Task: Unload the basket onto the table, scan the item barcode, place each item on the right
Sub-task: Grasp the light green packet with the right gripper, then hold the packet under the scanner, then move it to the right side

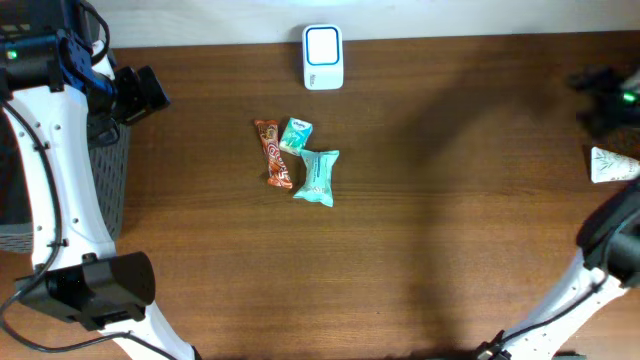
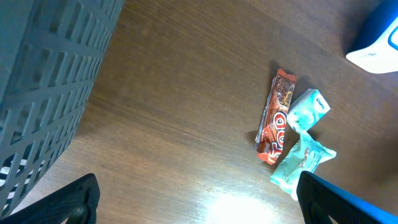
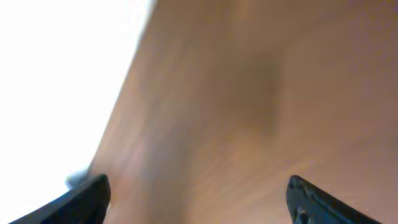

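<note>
On my right wrist feed the right claw (image 3: 199,186) stands wide, its 2 fingers (image 3: 84,199) far apart with nothing between them. Below it I see only blurred tabletop (image 3: 261,93) and a washed-out white area to the left. From overhead that claw sits at the far right corner. A white packet (image 1: 612,165) lies on the tabletop near it, at the right edge; I cannot tell whether they touch.

The left claw (image 2: 198,190) is also spread wide and empty, hovering beside the grey basket (image 2: 50,81) on the left side. Ahead of it 3 items lie in a cluster mid-tabletop: a red-brown bar (image 2: 277,118), a small teal packet (image 2: 309,109) just beside its upper end, and a large teal packet (image 2: 303,160) just beside its lower end. The scanner (image 1: 323,57) stands at the far edge of the tabletop, apart from the cluster and well apart from both claws.
</note>
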Available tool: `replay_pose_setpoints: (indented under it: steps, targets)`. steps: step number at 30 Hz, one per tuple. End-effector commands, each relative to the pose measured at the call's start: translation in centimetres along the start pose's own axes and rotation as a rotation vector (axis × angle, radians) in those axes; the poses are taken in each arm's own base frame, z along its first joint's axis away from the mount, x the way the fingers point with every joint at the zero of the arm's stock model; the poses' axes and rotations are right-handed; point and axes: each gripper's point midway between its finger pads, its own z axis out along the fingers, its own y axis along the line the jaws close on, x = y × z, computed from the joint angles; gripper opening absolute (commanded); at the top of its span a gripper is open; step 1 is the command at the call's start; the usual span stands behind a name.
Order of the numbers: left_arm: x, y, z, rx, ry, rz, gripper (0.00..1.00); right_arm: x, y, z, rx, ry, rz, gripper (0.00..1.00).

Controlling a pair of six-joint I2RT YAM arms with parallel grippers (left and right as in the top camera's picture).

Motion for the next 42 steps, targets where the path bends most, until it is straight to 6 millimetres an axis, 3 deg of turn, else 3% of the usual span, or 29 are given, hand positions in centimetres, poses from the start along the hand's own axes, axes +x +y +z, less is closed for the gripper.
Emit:
replay_pose_setpoints:
  steps: [1, 4, 7, 9, 10, 12, 13, 17, 20, 26, 33, 37, 40, 42]
  targets:
    - [0.0, 0.1, -0.7, 0.003, -0.015, -0.009, 0.99, 10.0, 9.2, 3.1, -0.245, 0.31, -0.223, 0.89]
    - [0.0, 0.1, -0.7, 0.003, -0.015, -0.009, 0.99, 19.3, 10.5, 6.2, -0.086, 0.535, -0.352, 0.94]
    - [0.0, 0.2, -0.7, 0.002, -0.015, -0.009, 0.99, 26.3, 11.1, 8.2, 0.098, 0.66, -0.491, 1.0]
    - [0.0, 0.1, -0.7, 0.003, -0.015, -0.009, 0.99, 30.9, 13.0, 9.4, 0.117, 0.713, -0.607, 0.99]
    - [0.0, 0.1, -0.7, 0.003, -0.015, -0.009, 0.99, 32.7, 13.9, 9.9, 0.11, 0.73, -0.652, 0.99]
    - [0.0, 0.1, -0.7, 0.003, -0.015, -0.009, 0.99, 37.7, 16.4, 10.9, 0.063, 0.77, -0.762, 0.86]
    - [0.0, 0.1, -0.7, 0.003, -0.015, -0.009, 0.99, 39.3, 17.0, 11.2, 0.078, 0.771, -0.778, 0.85]
    - [0.0, 0.1, -0.7, 0.003, -0.015, -0.009, 0.99, 41.5, 16.2, 12.2, 0.311, 0.66, -0.826, 0.79]
    - [0.0, 0.1, -0.7, 0.003, -0.015, -0.009, 0.99, 41.7, 15.7, 12.8, 0.533, 0.446, -0.88, 0.73]
    - [0.0, 0.1, -0.7, 0.003, -0.015, -0.009, 0.99, 47.0, 16.6, 13.9, 0.516, 0.423, -0.939, 0.72]
    - [0.0, 0.2, -0.7, 0.002, -0.015, -0.009, 0.99, 46.3, 13.1, 14.9, 0.631, 0.395, -0.887, 0.69]
    - [0.0, 0.1, -0.7, 0.003, -0.015, -0.009, 0.99, 46.9, 12.5, 15.4, 0.62, 0.411, -0.881, 0.53]
    - [0.0, 0.1, -0.7, 0.003, -0.015, -0.009, 0.99, 46.8, 12.6, 15.5, 0.617, 0.408, -0.881, 0.25]
    - [0.0, 0.1, -0.7, 0.003, -0.015, -0.009, 0.99, 46.2, 14.0, 15.5, 0.579, 0.405, -0.932, 0.04]
